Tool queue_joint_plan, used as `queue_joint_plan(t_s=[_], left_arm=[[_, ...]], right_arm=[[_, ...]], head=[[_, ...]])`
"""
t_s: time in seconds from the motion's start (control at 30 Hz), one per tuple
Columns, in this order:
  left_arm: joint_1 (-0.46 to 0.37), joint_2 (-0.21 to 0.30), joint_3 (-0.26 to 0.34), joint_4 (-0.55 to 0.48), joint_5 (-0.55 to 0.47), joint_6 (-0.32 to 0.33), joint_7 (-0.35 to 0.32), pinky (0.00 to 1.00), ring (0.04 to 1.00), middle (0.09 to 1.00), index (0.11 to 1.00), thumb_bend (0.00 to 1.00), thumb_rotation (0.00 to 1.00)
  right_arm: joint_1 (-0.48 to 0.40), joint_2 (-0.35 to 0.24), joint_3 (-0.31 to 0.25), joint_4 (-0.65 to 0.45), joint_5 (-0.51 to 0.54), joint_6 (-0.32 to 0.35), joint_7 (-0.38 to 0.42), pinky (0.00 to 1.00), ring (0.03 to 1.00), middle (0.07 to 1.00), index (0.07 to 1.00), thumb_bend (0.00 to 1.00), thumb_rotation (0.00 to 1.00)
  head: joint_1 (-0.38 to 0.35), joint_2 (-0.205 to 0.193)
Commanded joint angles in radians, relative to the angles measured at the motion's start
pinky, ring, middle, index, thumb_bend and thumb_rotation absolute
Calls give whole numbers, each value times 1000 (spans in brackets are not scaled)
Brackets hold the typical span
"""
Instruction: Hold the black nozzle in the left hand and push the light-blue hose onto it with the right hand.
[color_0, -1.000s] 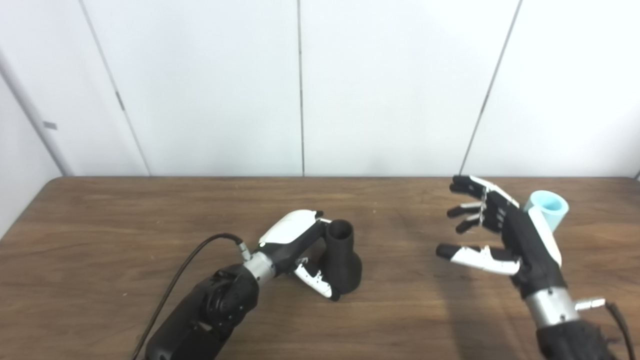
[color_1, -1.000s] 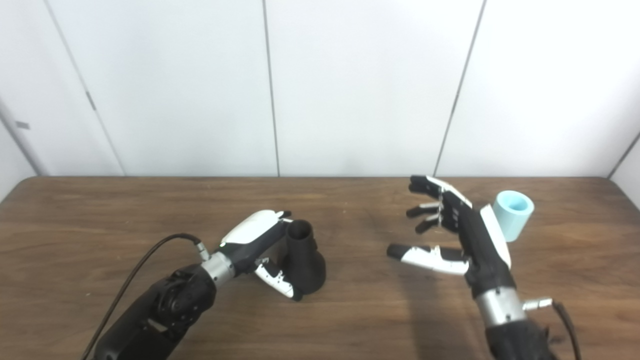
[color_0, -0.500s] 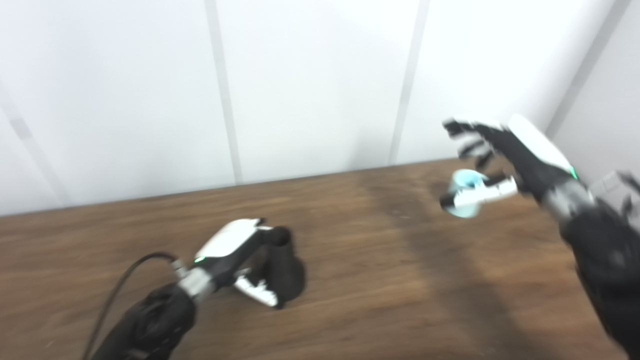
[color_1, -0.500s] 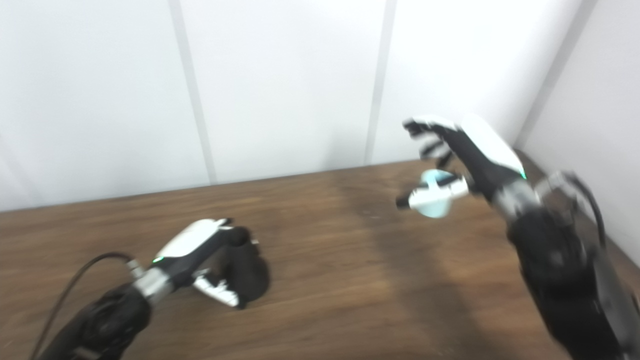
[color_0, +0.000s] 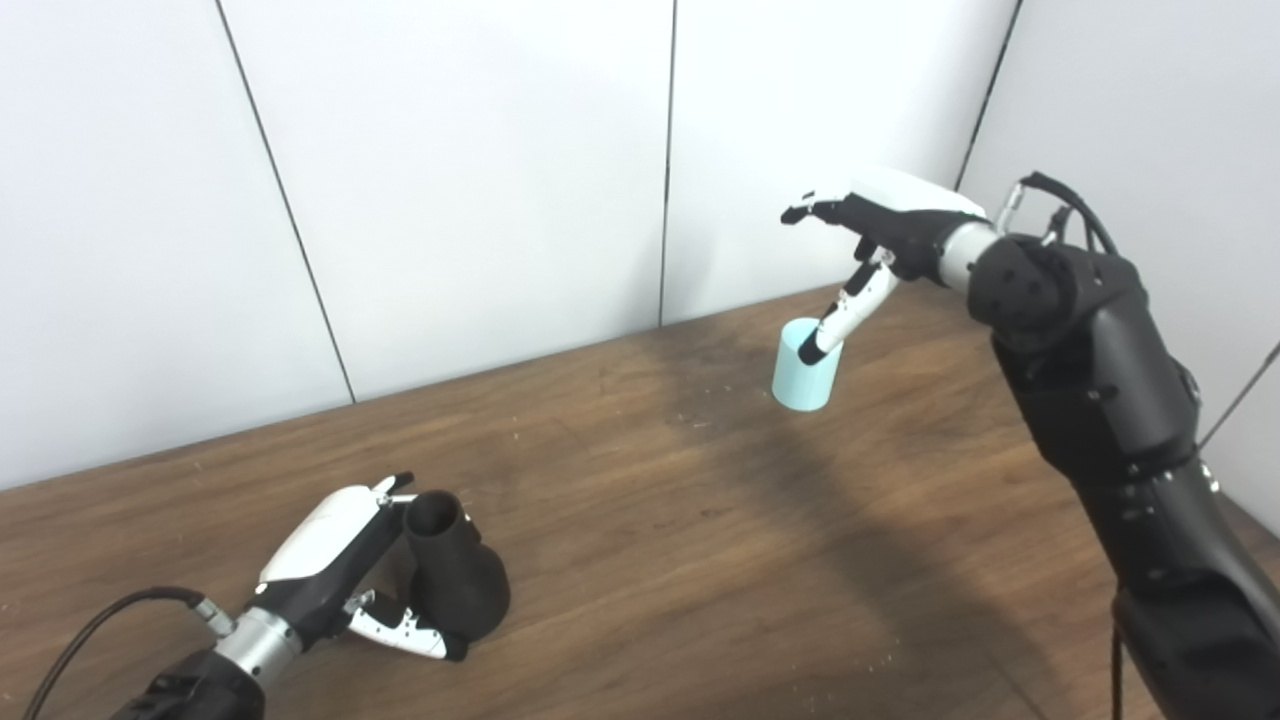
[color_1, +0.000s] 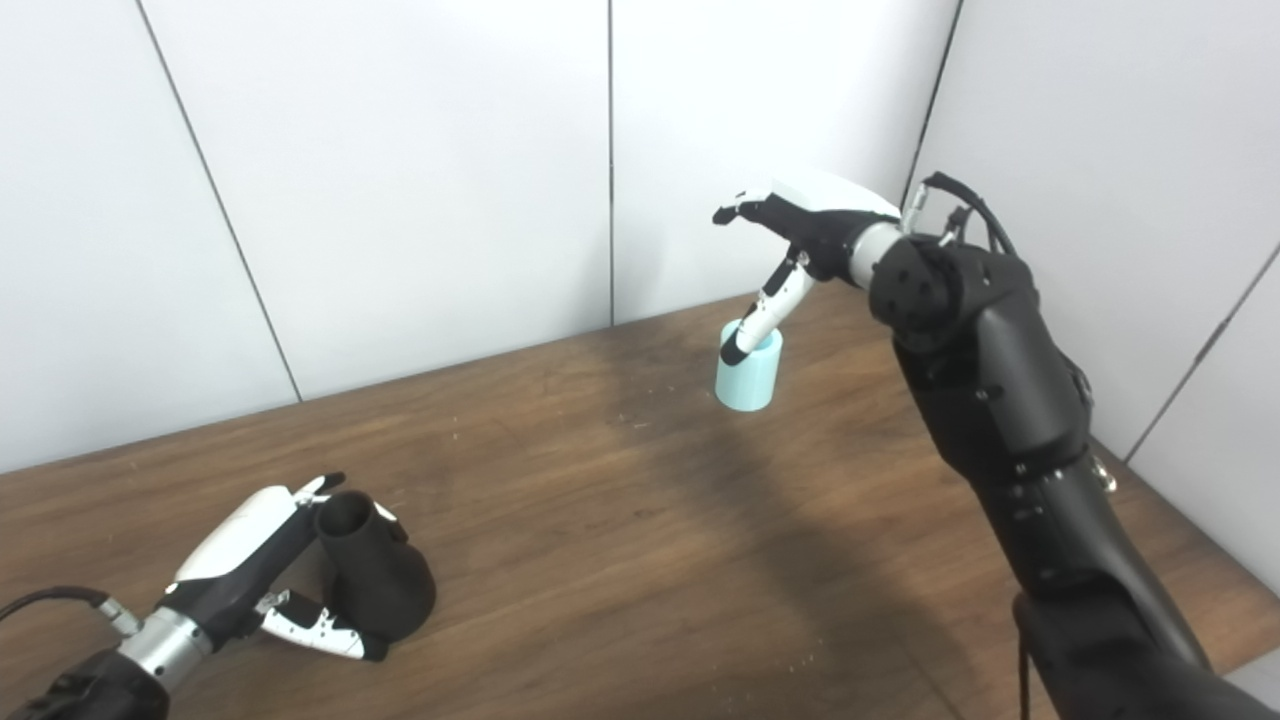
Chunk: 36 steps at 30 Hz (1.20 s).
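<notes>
The left hand (color_0: 340, 570) is wrapping the upright black nozzle (color_0: 452, 585) at 7 o'clock on the table (color_0: 700, 560). The right hand (color_0: 880, 235), fingers spread, is hovering over the standing light-blue hose (color_0: 803, 365) at 2 o'clock, thumb at its rim. Lower and close around the wall. The left eye view is showing the hose's rim more clearly; whether the thumb touches it cannot be told.

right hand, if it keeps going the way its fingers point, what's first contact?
Probably nothing close. The right hand hangs above the light-blue hose, fingers aimed left toward the wall panels. Only its thumb points down, at the hose rim. Depth is uncertain.
</notes>
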Motion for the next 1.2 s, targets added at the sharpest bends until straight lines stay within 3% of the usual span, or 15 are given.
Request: queue_joint_plan(t_s=[0.0, 0.43, 0.6, 0.8, 1.17], left_arm=[[10, 39, -3, 31, 29, 5, -19, 1000, 627, 485, 485, 526, 0], [18, 45, 2, 23, 38, 6, -24, 1000, 629, 482, 487, 526, 0], [25, 38, 3, 11, 34, 21, -30, 1000, 629, 483, 486, 526, 0], [32, 36, 7, -7, 22, 34, -40, 1000, 628, 484, 485, 526, 0], [47, 40, 7, -13, 15, 24, -46, 1000, 628, 483, 485, 526, 0]], right_arm=[[-53, -35, 2, 28, 7, 0, -41, 731, 928, 984, 901, 1000, 311], [-89, 15, 62, 255, 7, 1, -172, 791, 931, 983, 903, 989, 234], [-87, 23, 72, 299, 34, 0, -211, 810, 943, 972, 900, 987, 235], [-71, 26, 120, 349, 70, -9, -285, 804, 918, 925, 891, 981, 220], [-82, 13, 197, 416, 113, -21, -352, 801, 914, 922, 885, 973, 195]], head=[[-2, -1], [33, 6], [48, 10], [45, 15], [50, 26]])
